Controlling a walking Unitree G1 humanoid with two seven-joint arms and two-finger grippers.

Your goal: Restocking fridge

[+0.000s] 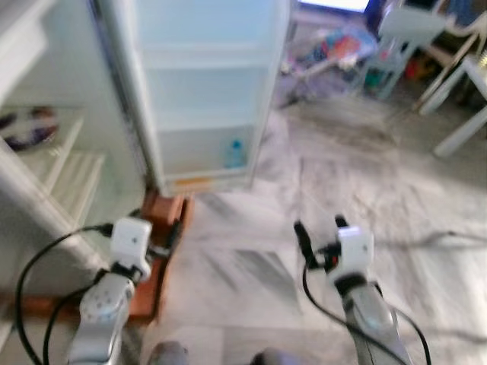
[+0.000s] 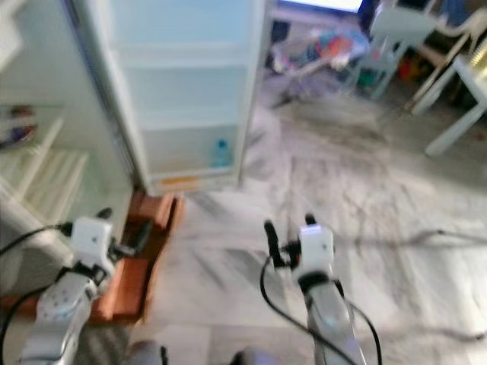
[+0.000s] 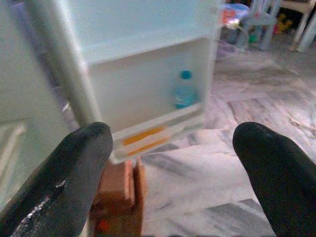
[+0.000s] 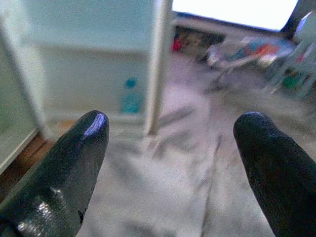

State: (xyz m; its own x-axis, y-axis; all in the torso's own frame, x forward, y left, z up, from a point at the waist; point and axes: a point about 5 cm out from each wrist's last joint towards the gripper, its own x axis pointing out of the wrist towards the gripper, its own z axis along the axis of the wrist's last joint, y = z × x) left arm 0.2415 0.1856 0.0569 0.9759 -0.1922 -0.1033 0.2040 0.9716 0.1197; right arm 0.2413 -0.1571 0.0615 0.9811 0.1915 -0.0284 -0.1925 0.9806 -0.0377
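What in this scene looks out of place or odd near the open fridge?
Nothing looks spilled or damaged. The open fridge door holds a single blue-capped bottle on its lowest shelf. Both end effectors, left and right, are open and hold nothing. A cable trails across the marble floor.

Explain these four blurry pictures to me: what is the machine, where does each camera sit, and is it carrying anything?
It is a walking humanoid robot with two silver arms. The two wide pictures come from its head camera, looking down; the other two come from cameras on its wrists, looking along the black fingers. The left gripper and right gripper are both open and hold nothing. Ahead stands an open fridge door with one small blue-capped bottle on its lowest door shelf. A reddish-brown wooden block lies under the fridge. The floor is grey marble; white chairs stand further back.
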